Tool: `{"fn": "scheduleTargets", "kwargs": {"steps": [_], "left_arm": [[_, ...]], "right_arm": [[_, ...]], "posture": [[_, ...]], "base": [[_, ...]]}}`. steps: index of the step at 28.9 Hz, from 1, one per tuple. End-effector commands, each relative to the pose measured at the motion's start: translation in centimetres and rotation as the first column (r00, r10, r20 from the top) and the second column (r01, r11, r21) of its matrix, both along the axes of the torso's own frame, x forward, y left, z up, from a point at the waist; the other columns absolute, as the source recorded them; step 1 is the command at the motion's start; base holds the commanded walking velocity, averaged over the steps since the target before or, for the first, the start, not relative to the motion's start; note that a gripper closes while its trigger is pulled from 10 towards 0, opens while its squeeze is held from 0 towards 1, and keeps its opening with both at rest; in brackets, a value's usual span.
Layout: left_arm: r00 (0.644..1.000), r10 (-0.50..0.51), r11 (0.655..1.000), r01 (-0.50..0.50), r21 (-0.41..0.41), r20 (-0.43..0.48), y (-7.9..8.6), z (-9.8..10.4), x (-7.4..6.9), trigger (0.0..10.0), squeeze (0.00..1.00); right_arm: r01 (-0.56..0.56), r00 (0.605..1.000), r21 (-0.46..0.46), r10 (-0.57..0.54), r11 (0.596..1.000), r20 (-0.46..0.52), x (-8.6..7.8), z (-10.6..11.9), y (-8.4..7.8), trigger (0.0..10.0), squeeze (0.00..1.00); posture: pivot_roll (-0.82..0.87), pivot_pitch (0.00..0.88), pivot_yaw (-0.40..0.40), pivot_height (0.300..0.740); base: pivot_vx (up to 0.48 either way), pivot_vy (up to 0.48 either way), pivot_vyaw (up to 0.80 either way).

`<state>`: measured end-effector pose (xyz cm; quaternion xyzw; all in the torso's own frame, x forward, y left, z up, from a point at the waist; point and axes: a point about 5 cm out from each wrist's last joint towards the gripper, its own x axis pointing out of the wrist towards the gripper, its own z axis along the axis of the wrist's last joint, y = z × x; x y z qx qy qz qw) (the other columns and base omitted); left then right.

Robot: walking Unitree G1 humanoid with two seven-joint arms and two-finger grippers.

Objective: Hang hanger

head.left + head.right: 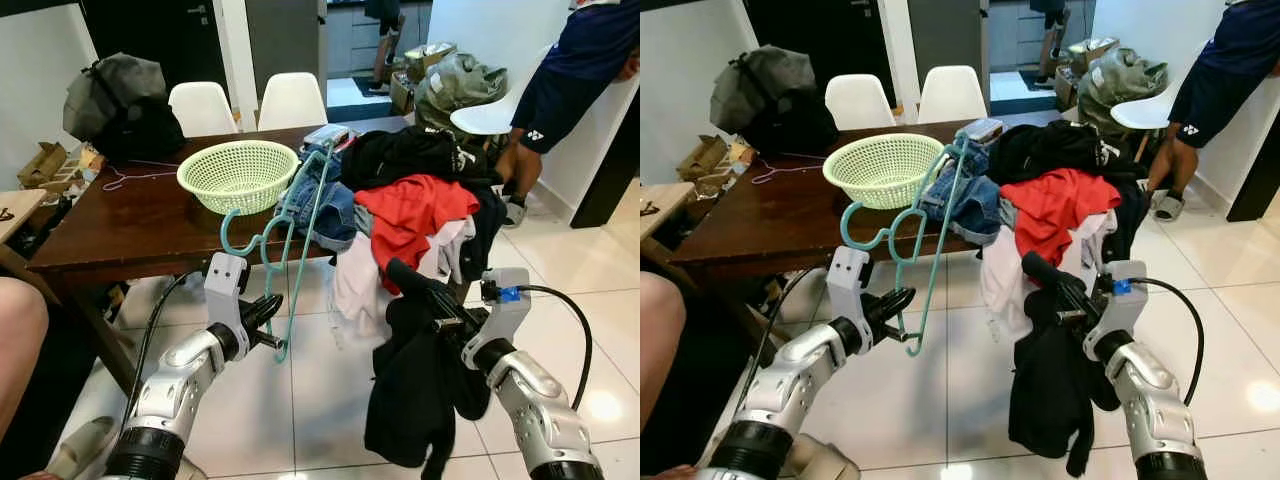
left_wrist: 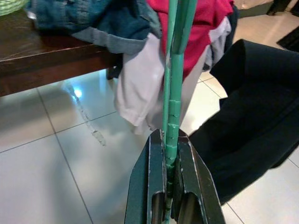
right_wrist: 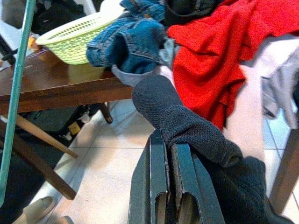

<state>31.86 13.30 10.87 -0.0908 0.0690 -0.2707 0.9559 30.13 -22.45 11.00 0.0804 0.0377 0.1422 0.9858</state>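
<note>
The left tool is held up in front of the dark wooden desk, its black fingers pressed together on a teal plastic hanger. The pinch is on one of the hanger's shoulder arms, so the frame stands on end above the fingers, its hook curling toward the pale green mesh basket on the desk. To the right, the right tool is raised at about the same height, with its fingers clamped on a black garment (the cloth is knitted, with a rolled edge bulging above the fingertips). The rest of that garment hangs down toward the white tiled floor. Hanger and garment are apart. Behind them a heap of clothes spills off the desk edge, with blue jeans, a red shirt and a white piece draped downward. Two white chairs stand behind the desk. A person in dark shorts stands at the far right.
</note>
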Motion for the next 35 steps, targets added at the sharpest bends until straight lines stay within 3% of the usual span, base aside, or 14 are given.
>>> {"fn": "scheduleTargets", "kwargs": {"steps": [1,10,12,14,16,17,18,19,20,21,22,23,25,35], "left_arm": [[1.000,0.004,1.000,-0.004,-0.002,0.023,0.3,0.3,-0.1,10.0,0.00],[0.998,-0.036,0.999,0.036,0.010,0.052,0.1,0.6,-0.4,10.0,0.00],[0.980,-0.180,0.983,0.182,-0.023,0.080,-1.2,1.2,-1.5,10.0,0.00],[0.885,-0.445,0.884,0.458,-0.091,0.135,-3.5,2.6,-4.4,10.0,0.00],[0.885,-0.445,0.884,0.458,-0.091,0.135,-3.5,2.6,-4.4,10.0,0.00],[0.789,-0.597,0.785,0.612,-0.098,0.149,-4.6,3.1,-6.7,10.0,0.00],[0.789,-0.597,0.785,0.612,-0.098,0.149,-4.6,3.1,-6.7,10.0,0.00],[0.690,-0.713,0.682,0.724,-0.107,0.128,-5.2,3.1,-8.9,10.0,0.00],[0.624,-0.776,0.615,0.781,-0.113,0.093,-5.3,2.7,-10.4,10.0,0.00],[0.624,-0.776,0.615,0.781,-0.113,0.093,-5.3,2.7,-10.4,10.0,0.00],[0.584,-0.808,0.575,0.809,-0.120,0.069,-5.4,2.4,-11.4,10.0,0.00],[0.583,-0.811,0.575,0.809,-0.124,0.044,-5.2,1.9,-11.6,10.0,0.00],[0.598,-0.801,0.590,0.797,-0.130,0.033,-5.0,1.5,-11.5,10.0,0.00],[0.603,-0.798,0.592,0.789,-0.165,0.020,-5.0,1.1,-11.6,10.0,0.00]], "right_arm": [[0.000,0.999,0.029,-0.001,1.000,0.039,0.3,0.8,0.2,10.0,0.00],[-0.004,0.997,0.086,-0.002,0.996,0.072,0.2,1.2,0.2,10.0,0.00],[0.072,0.987,0.238,-0.103,0.969,0.120,0.2,2.2,-1.4,10.0,0.00],[0.288,0.931,0.342,-0.345,0.894,0.116,0.6,3.1,-4.8,10.0,0.00],[0.288,0.931,0.342,-0.345,0.894,0.116,0.6,3.1,-4.8,10.0,0.00],[0.461,0.856,0.309,-0.509,0.832,0.094,0.6,3.6,-7.2,10.0,0.00],[0.461,0.856,0.309,-0.509,0.832,0.094,0.6,3.6,-7.2,10.0,0.00],[0.637,0.750,0.164,-0.655,0.753,0.094,0.5,4.5,-9.8,10.0,0.00],[0.739,0.660,0.044,-0.736,0.672,0.148,0.4,6.0,-11.7,10.0,0.00],[0.739,0.660,0.044,-0.736,0.672,0.148,0.4,6.0,-11.7,10.0,0.00],[0.793,0.601,-0.026,-0.775,0.608,0.196,0.2,7.1,-12.9,10.0,0.00],[0.818,0.567,-0.071,-0.779,0.571,0.267,0.3,8.9,-13.5,10.0,0.00],[0.826,0.550,-0.065,-0.773,0.560,0.316,0.6,10.6,-13.7,10.0,0.00],[0.844,0.496,-0.031,-0.757,0.535,0.426,2.3,15.0,-12.4,10.0,0.00]], "posture": [[-0.10,0.000,0.020,0.740],[-0.10,0.000,0.021,0.740],[-0.09,0.000,0.017,0.740],[-0.09,0.000,0.015,0.740],[-0.09,0.000,0.015,0.740],[-0.08,0.000,0.012,0.740],[-0.08,0.000,0.012,0.740],[-0.07,0.000,0.010,0.740],[-0.07,0.000,0.005,0.740],[-0.07,0.000,0.005,0.740],[-0.06,0.000,0.004,0.740],[-0.07,0.000,-0.002,0.740],[-0.07,0.000,-0.007,0.740],[-0.07,0.000,-0.019,0.740]], "base": [[0.334,0.000,0.00],[0.371,0.000,0.00],[0.399,0.000,0.00],[0.416,0.000,0.00],[0.416,0.000,0.00],[0.412,0.000,0.00],[0.412,0.000,0.00],[0.412,0.000,0.00],[0.412,0.000,0.00],[0.412,0.000,0.00],[0.412,0.000,0.00],[0.412,0.000,0.00],[0.412,0.000,0.00],[0.413,0.000,-0.16]]}}
